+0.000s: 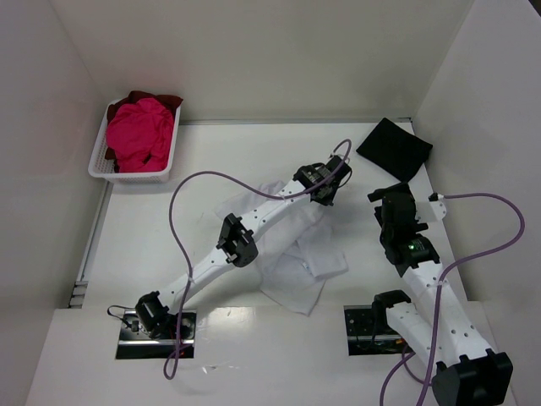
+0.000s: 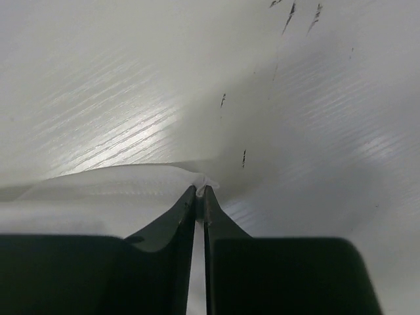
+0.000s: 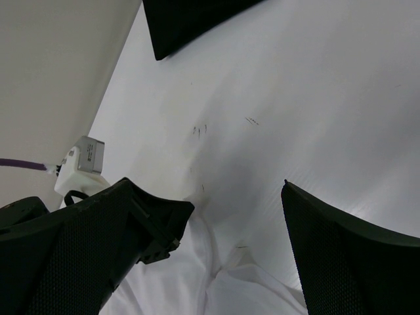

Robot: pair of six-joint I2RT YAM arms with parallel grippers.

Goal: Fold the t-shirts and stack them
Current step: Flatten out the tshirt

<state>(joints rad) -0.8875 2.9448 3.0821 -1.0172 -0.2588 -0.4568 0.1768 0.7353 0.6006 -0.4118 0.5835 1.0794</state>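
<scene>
A crumpled white t-shirt (image 1: 314, 255) lies mid-table, partly under my left arm. My left gripper (image 1: 326, 191) is at its far edge, and in the left wrist view the left gripper (image 2: 201, 189) is shut on a pinch of the white t-shirt (image 2: 98, 193) hem. A folded black t-shirt (image 1: 394, 148) lies flat at the far right, also visible as the black t-shirt (image 3: 190, 20) in the right wrist view. My right gripper (image 1: 394, 210) hovers open between the two; the right gripper (image 3: 237, 197) holds nothing, with bare table below it. A pink t-shirt (image 1: 139, 135) and a dark red t-shirt (image 1: 166, 100) sit in the basket.
The white slatted basket (image 1: 135, 176) stands at the far left against the wall. White walls close in the table on the left, back and right. A purple cable (image 1: 194, 182) loops over the left arm.
</scene>
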